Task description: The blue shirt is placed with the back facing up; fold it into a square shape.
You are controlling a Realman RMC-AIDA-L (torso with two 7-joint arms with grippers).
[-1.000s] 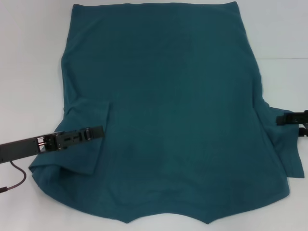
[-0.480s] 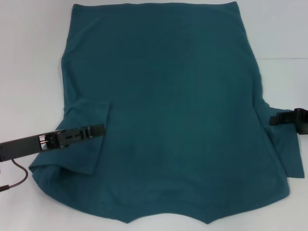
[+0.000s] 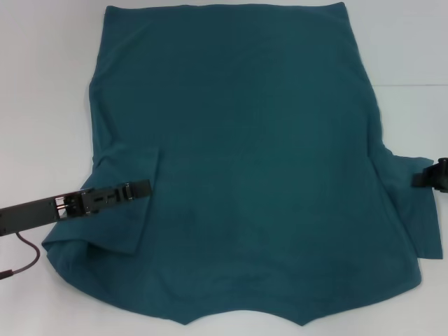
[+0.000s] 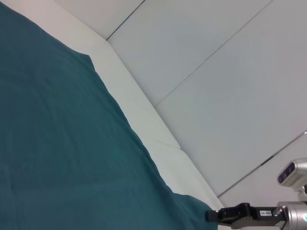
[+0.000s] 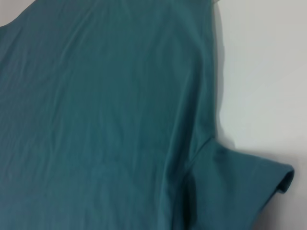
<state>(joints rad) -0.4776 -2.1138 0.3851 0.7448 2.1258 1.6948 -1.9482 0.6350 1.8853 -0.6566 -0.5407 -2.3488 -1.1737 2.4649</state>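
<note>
Blue shirt (image 3: 245, 175) lies flat, plain side up, covering most of the white table (image 3: 42, 84). Its long axis runs from the far edge to the near edge: straight hem far, neckline at the near edge. The sleeve on the left is folded inward over the body. Left gripper (image 3: 133, 190) lies over that fold; cannot tell whether its claw is apart or together. Right gripper (image 3: 428, 179) sits at the table's right edge over the spread right sleeve; claw state likewise undetermined. A dark cable (image 3: 24, 252) trails beneath the left arm.
</note>
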